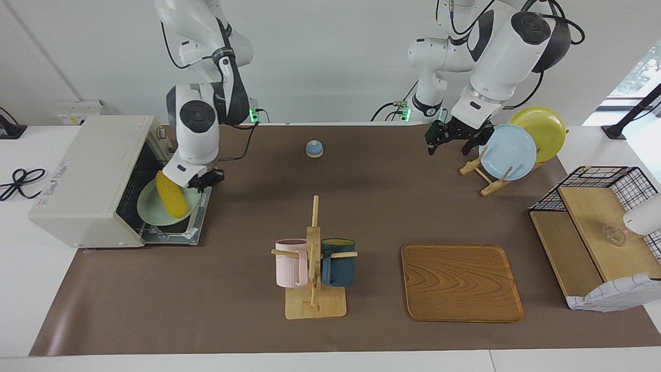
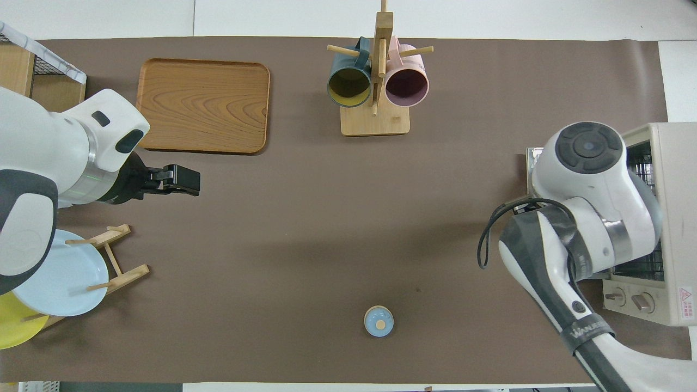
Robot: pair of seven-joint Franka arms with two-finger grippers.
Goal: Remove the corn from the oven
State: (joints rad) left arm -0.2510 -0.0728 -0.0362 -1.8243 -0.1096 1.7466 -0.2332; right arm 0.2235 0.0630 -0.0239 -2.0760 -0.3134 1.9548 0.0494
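The cream-white oven (image 1: 82, 175) stands at the right arm's end of the table, its door folded down flat. A pale green plate (image 1: 150, 209) lies in the oven's mouth. The yellow corn (image 1: 173, 196) is tilted over that plate. My right gripper (image 1: 169, 186) is at the oven's mouth and shut on the plate's rim. In the overhead view the right arm hides the corn and only part of the oven (image 2: 670, 218) shows. My left gripper (image 1: 448, 142) (image 2: 185, 181) is open and empty, waiting in the air beside the plate rack.
A plate rack (image 1: 485, 178) with a blue and a yellow plate stands at the left arm's end. A mug rack (image 1: 314, 258) with a pink and a dark blue mug, a wooden tray (image 1: 461, 281), a small blue knob-topped lid (image 1: 314, 149) and a wire shelf (image 1: 594, 232) are on the table.
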